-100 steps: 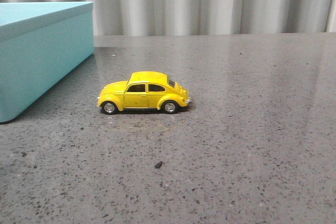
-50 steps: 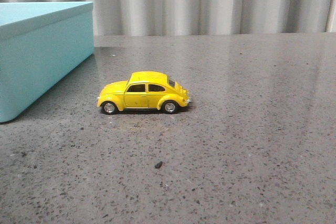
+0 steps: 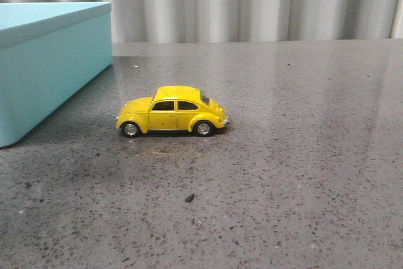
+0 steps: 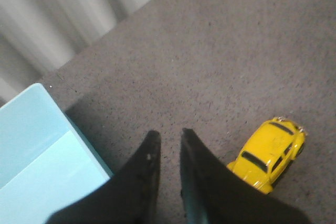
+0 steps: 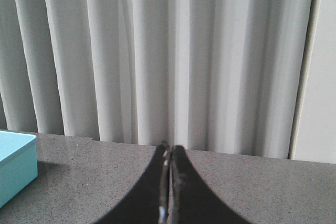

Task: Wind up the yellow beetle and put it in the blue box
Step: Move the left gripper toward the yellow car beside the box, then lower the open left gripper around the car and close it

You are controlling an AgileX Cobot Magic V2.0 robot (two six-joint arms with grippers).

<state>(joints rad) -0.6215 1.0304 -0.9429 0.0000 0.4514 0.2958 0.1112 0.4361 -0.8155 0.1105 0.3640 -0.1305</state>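
Observation:
The yellow beetle (image 3: 172, 111) stands on its wheels in the middle of the grey table, side-on, nose to the left. The blue box (image 3: 44, 61) stands at the far left, open. Neither gripper shows in the front view. In the left wrist view my left gripper (image 4: 169, 136) hangs above the table with a narrow gap between its fingers, empty, between the blue box (image 4: 37, 156) and the yellow beetle (image 4: 270, 153). In the right wrist view my right gripper (image 5: 169, 148) is shut and empty, pointing at the curtain; a corner of the blue box (image 5: 16, 163) shows.
A small dark speck (image 3: 189, 198) lies on the table in front of the car. A pleated grey curtain (image 3: 252, 4) closes off the table's far edge.
The front view shows the car and the box unmoved. Nothing else has visibly changed.

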